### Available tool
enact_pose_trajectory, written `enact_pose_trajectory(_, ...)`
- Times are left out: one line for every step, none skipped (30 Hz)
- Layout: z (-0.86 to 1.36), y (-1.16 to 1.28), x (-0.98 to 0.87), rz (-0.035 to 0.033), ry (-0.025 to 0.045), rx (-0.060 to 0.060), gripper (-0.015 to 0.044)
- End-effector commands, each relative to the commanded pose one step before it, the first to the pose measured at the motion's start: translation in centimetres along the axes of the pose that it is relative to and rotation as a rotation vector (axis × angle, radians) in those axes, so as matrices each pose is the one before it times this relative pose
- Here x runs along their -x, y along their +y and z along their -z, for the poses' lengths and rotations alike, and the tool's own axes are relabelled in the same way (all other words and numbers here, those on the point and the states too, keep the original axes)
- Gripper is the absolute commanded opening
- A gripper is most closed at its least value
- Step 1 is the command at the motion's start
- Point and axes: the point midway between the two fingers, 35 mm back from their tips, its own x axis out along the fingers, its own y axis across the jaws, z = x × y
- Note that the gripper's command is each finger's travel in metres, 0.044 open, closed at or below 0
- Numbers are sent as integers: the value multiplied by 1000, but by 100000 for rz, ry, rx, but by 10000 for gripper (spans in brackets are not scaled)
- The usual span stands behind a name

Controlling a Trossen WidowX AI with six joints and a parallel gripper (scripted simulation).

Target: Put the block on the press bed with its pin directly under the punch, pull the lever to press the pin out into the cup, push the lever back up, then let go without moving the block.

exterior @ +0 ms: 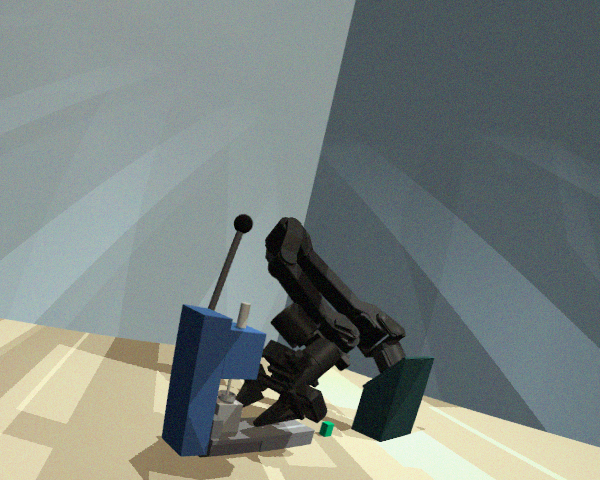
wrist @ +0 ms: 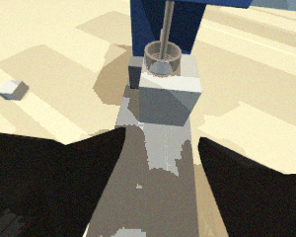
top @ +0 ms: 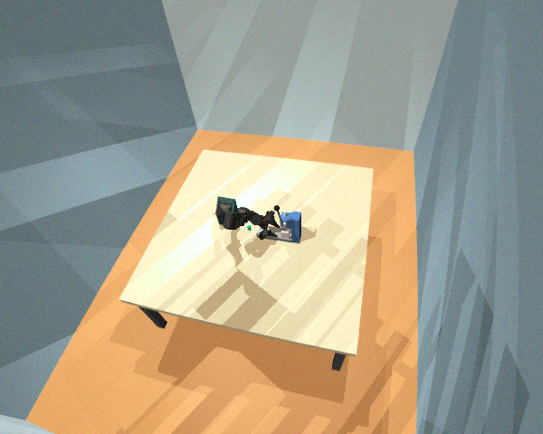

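Block (top: 286,232) (exterior: 229,417) (wrist: 170,101) sits on the press bed (top: 275,238) (exterior: 285,435) (wrist: 143,197) in the top view, close against the blue press frame (top: 293,226) (exterior: 191,382) (wrist: 155,30). You have the end effector (top: 268,227) (exterior: 259,405) (wrist: 162,137) reaching over the bed from the arm's side, with the lever (top: 279,215) (exterior: 226,266) standing off to one side.

In the exterior view, your lever is up and the punch (exterior: 229,385) (wrist: 166,30) hangs over the block. The fingers are fairly wide apart and grip nothing. A small green cube (top: 249,227) (exterior: 326,428) lies on the tabletop (top: 309,298) (exterior: 496,444) (wrist: 257,133) beyond the bed's end.

Your wrist view shows the block ahead of both fingertips, apart from them, with the punch's lower end inside the round collar on top. The pin itself you cannot make out. You are probably between placing and pressing: check the alignment, back straight out without brushing the block, then go up to the lever's knob for the downward pull.
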Motion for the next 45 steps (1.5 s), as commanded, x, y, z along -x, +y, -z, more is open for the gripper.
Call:
enact_pose_trajectory(89, -36, 262, -586, 302, 772, 300)
enact_pose_trajectory(13, -25, 82, -136, 46, 211, 300)
enact_pose_trajectory(-89, -6, -119, 289, -295, -222, 300)
enact_pose_trajectory(-262, -11, -355, 864, -886, -669, 300)
enact_pose_trajectory(-416, 5, -586, 1428, -1482, -1125, 300)
enact_pose_trajectory(-496, 50, -743, 1828, -1925, -1475, 300)
enact_pose_trajectory(-347, 74, -562, 1397, -1493, -1155, 300)
enact_pose_trajectory(-193, 59, -331, 832, -898, -700, 300)
enact_pose_trajectory(-61, 22, -109, 276, -300, -234, 300)
enact_pose_trajectory(0, 0, 0, 0, 0, 0, 300)
enact_pose_trajectory(0, -21, -2, 16, -22, 1, 300)
enact_pose_trajectory(0, -43, -4, 34, -47, 1, 300)
enact_pose_trajectory(-1, -70, -6, 56, -78, 3, 300)
enact_pose_trajectory(-1, -72, -6, 58, -80, 3, 300)
enact_pose_trajectory(3, -81, -6, 61, -83, 4, 300)
enact_pose_trajectory(2, -71, -5, 54, -74, 3, 300)
enact_pose_trajectory(1, -68, -5, 55, -74, 3, 300)
enact_pose_trajectory(0, -68, -5, 57, -77, 3, 300)
enact_pose_trajectory(0, -61, -5, 51, -69, 3, 300)
enact_pose_trajectory(0, -50, -4, 42, -57, 2, 300)
enact_pose_trajectory(0, -42, -3, 36, -49, 2, 300)
enact_pose_trajectory(0, -56, -4, 48, -65, 2, 300)
enact_pose_trajectory(0, -38, -3, 33, -44, 2, 300)
enact_pose_trajectory(0, -23, -2, 21, -27, 1, 300)
enact_pose_trajectory(0, -2, 0, 2, -3, 0, 300)
enact_pose_trajectory(0, 0, 0, 0, 0, 0, 300)
enact_pose_trajectory(0, -3, 0, 2, -3, 0, 300)
enact_pose_trajectory(0, -2, 0, 2, -3, 0, 300)
enact_pose_trajectory(0, -2, 0, 2, -3, 0, 300)
enact_pose_trajectory(0, 0, 0, 0, 0, 0, 300)
enact_pose_trajectory(0, -3, 0, 2, -3, 0, 300)
enact_pose_trajectory(0, 0, 0, 0, 0, 0, 300)
enact_pose_trajectory(0, -2, 0, 2, -3, 0, 300)
enact_pose_trajectory(0, 0, 0, 0, 0, 0, 300)
enact_pose_trajectory(0, 0, 0, 0, 0, 0, 300)
enact_pose_trajectory(0, 0, 0, 0, 0, 0, 300)
enact_pose_trajectory(0, 0, 0, 0, 0, 0, 300)
enact_pose_trajectory(0, 0, 0, 0, 0, 0, 300)
enact_pose_trajectory(0, 0, 0, 0, 0, 0, 300)
enact_pose_trajectory(0, 0, 0, 0, 0, 0, 300)
enact_pose_trajectory(0, 0, 0, 0, 0, 0, 300)
enact_pose_trajectory(0, 0, 0, 0, 0, 0, 300)
enact_pose_trajectory(0, 0, 0, 0, 0, 0, 300)
enact_pose_trajectory(0, 0, 0, 0, 0, 0, 300)
enact_pose_trajectory(-3, 5, -3, 2, -2, 0, 300)
